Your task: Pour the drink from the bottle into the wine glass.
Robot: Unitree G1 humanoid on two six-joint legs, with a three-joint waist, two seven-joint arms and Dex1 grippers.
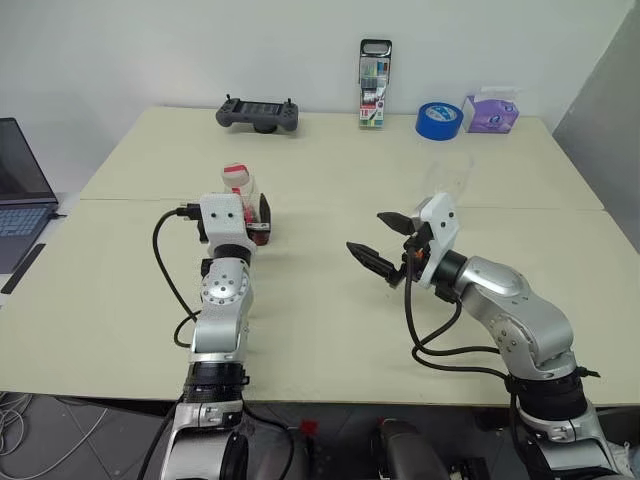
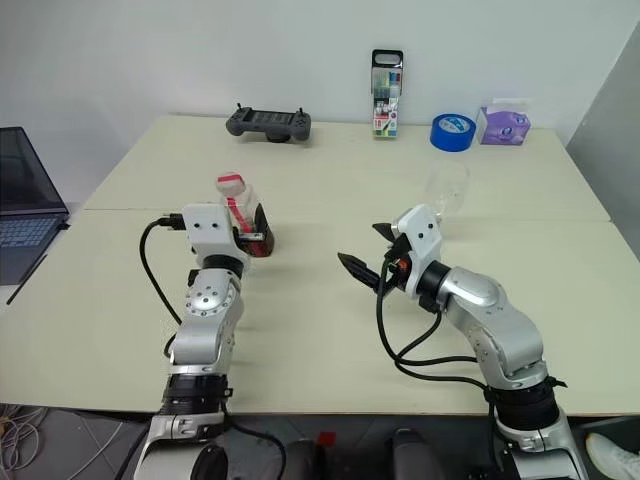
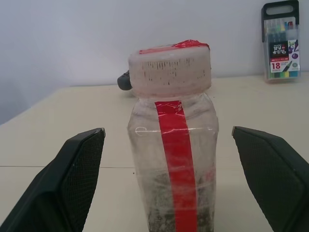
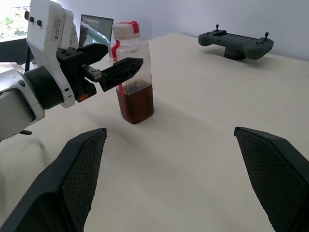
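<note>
The bottle (image 1: pixel 243 190), clear plastic with a whitish cap and a red tape strip, stands upright on the left half of the table. The dark reddish-brown drink (image 4: pixel 137 104) fills its lower part. My left gripper (image 3: pixel 166 129) is open, with one finger on each side of the bottle and a gap on both sides. My right gripper (image 1: pixel 365 231) hovers open over the middle of the table, pointing toward the bottle with nothing between its fingers. The wine glass (image 2: pixel 447 188) stands faint and clear just beyond my right wrist, its lower part hidden by the wrist.
Along the far edge of the table (image 1: pixel 330 330) sit a grey game controller (image 1: pixel 258 113), a tall marker case (image 1: pixel 375 85), a blue tape roll (image 1: pixel 439 120) and a purple tissue box (image 1: pixel 491 113). A laptop (image 1: pixel 20 190) lies off the table's left side.
</note>
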